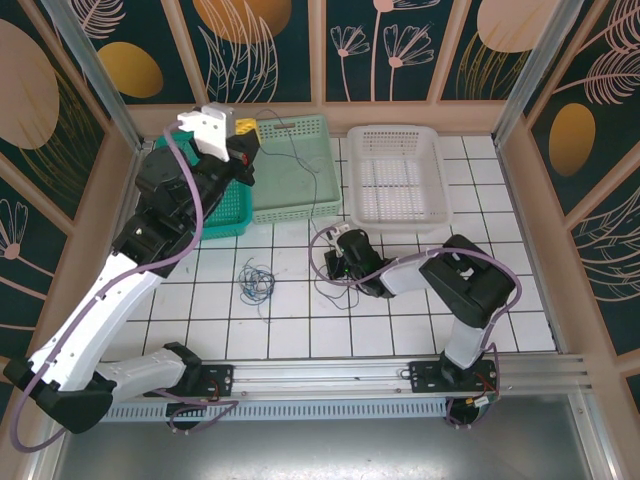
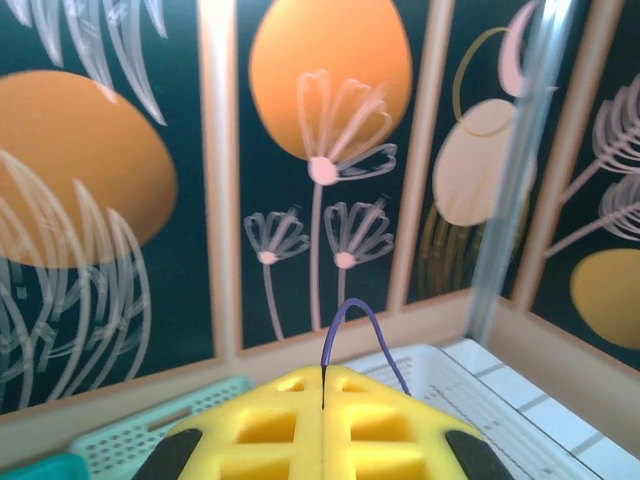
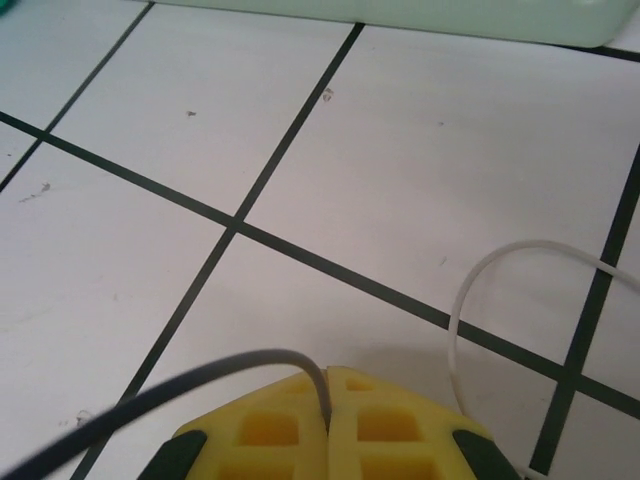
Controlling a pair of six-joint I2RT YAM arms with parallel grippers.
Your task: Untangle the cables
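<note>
Grey cable [image 3: 250, 358] is clamped in the right hand [image 3: 328, 385], purple cable [image 2: 352, 312] in the left hand [image 2: 323, 378].

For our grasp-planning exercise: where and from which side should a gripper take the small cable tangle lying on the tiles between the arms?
Probably an outer loop of the cable tangle, from straight above: it lies flat and loose on the tiles, so one edge strand can be pinched clear of the crowded middle.

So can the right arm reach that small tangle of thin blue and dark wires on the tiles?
Probably: only white tiles and loose cable lie between the right hand and the tangle of thin wires. But the hand is shut on a thin grey cable, so it should release that first.
</note>
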